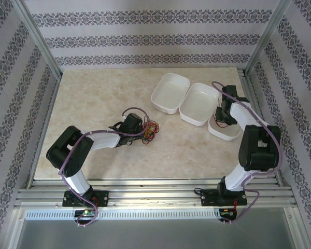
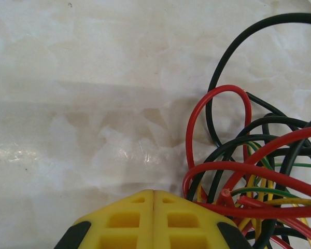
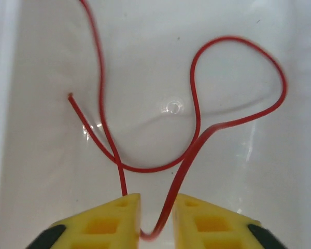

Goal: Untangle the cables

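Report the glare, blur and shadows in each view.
Top external: even, soft light on the table. Left wrist: surface sheen, cables sharp. Right wrist: small glare spot on the tray floor; the red cable casts a soft shadow and blurs near the top edge.

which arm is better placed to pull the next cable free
Left: the left gripper sits at the tangle, while the right gripper hangs over a tray, a red cable between its fingers.

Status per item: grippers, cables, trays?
Left gripper: shut, beside the tangle.
Right gripper: open, red cable between its fingers.
Tangle: red, black, yellow cables knotted.
Red cable: separate, lying in right tray.
Left tray: empty.
Middle tray: empty.
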